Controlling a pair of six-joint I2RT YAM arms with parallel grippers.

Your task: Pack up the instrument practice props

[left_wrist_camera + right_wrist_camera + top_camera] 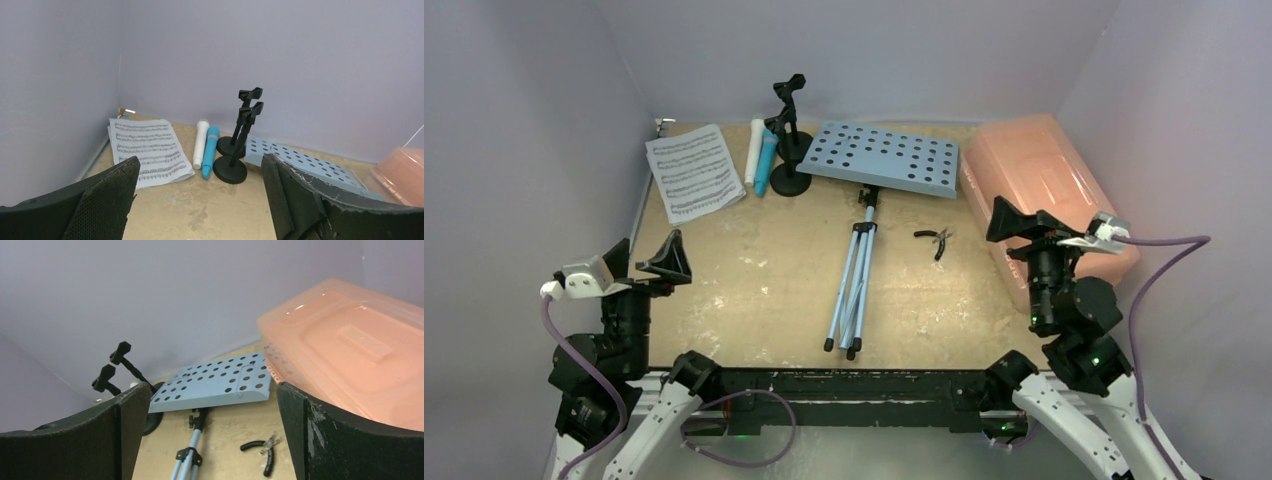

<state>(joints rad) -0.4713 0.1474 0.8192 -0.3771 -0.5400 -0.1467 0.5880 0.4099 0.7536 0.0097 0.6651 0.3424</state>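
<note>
Pliers [267,450] appear in right-wrist view, sheet music [147,150] in left-wrist; left pincer [200,170] and right pincer [215,392] gape empty.

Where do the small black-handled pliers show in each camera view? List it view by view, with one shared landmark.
Top external: small black-handled pliers lie right of centre, left of the pink translucent plastic box.
Left wrist: not in view.
Right wrist: bottom centre, on the table.
Shared landmark: the light-blue perforated music rack, in all three views.
</note>
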